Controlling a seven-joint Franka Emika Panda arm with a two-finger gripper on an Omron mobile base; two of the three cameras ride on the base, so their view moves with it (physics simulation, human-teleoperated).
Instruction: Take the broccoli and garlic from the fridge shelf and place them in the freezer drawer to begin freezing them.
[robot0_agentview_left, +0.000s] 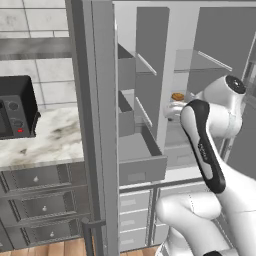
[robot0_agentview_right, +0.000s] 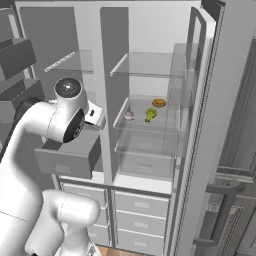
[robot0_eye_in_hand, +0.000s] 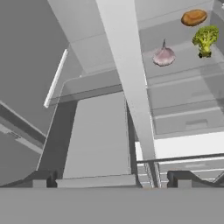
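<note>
My own white forearm covers most of the clear glass fridge shelf from the left base camera, leaving just the orange-brown rounded food item peeking beside it. From my hand camera, my dark finger tips are cropped at the bottom.

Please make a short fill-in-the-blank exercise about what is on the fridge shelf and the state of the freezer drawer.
1. The broccoli, the garlic and an orange-brown food item lie on the same fridge ____.
2. In the right base view, the garlic lies to the ____ of the broccoli.
3. The freezer drawer is pulled ____.

Missing words: shelf; left; open
</note>
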